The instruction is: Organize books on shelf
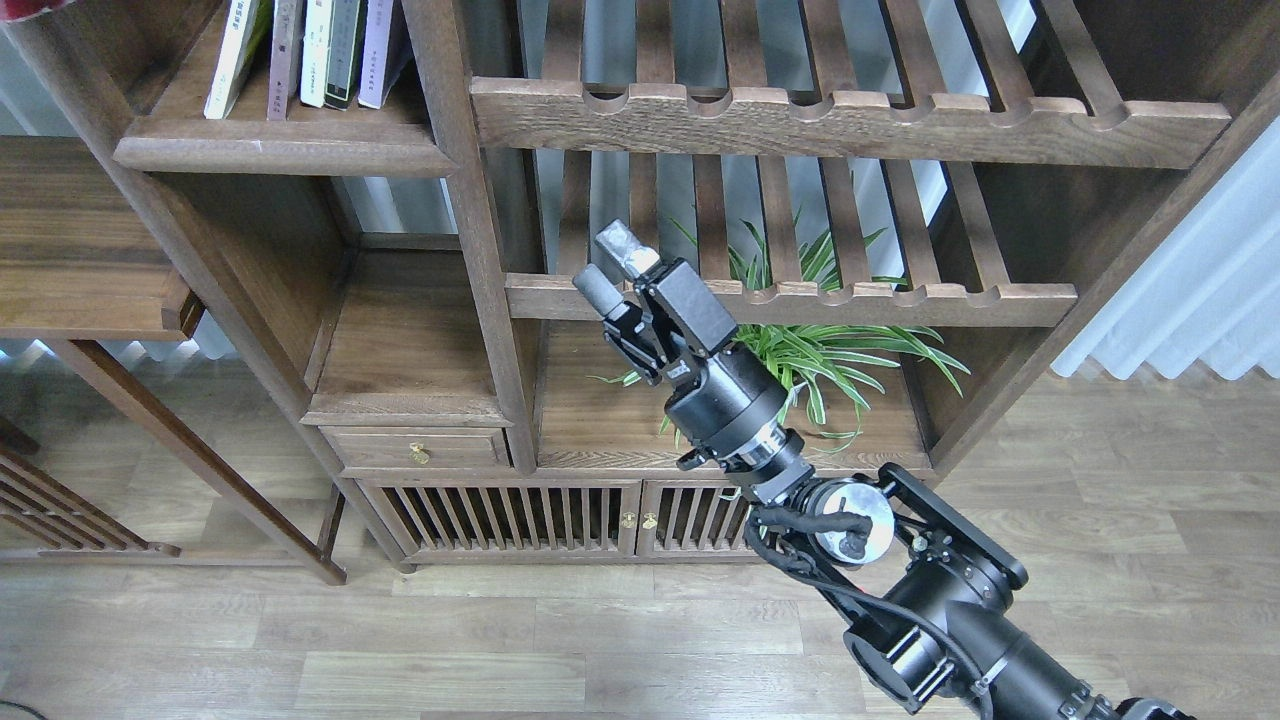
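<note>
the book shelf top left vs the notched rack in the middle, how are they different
The shelf is a solid flat board with a rounded front edge; the slatted rack is open slats behind a notched rail. The shelf carries a row of upright books; the rack carries nothing, with only a plant showing below it. Both are dark-brown wood in the same bookcase.

Legible text: none that I can read. The upright paperback books [300,55] on the solid dark-brown wooden shelf board [280,150] carry spine lettering too small to make out. A small white mark on my black right gripper [612,268] is likewise unreadable.
</note>
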You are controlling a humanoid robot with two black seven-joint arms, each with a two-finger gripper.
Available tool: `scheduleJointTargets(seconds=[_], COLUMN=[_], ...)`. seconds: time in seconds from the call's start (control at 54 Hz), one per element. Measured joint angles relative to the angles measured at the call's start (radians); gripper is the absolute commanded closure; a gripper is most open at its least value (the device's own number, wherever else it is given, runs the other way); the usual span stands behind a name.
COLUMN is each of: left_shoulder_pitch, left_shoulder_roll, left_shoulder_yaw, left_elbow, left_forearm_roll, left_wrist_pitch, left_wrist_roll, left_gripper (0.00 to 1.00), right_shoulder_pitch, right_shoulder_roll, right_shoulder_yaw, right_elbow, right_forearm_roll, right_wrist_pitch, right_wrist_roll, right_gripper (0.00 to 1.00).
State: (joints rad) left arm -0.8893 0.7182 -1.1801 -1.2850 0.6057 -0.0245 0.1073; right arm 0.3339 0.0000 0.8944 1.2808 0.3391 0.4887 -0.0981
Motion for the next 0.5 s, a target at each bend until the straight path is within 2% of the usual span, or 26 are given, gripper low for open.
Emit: scheduleJointTargets(seconds=[0.5], left_shoulder_pitch=[-0.152], left_shoulder_roll=[-0.199], left_shoulder_yaw=[0.08], left_elbow=[0.233], left_forearm_roll=[0.111], left_wrist_pitch=[-0.008], left_wrist_roll=[-0.064], left_gripper=[0.95], right_shoulder_pitch=[-0.003], right_shoulder_roll=[0.0], right_shoulder_yaw=[0.003], right_elbow=[0.0], right_forearm_roll=[0.003], right_wrist_pitch=[0.0], right_wrist_roll=[0.0], right_gripper=[0.02])
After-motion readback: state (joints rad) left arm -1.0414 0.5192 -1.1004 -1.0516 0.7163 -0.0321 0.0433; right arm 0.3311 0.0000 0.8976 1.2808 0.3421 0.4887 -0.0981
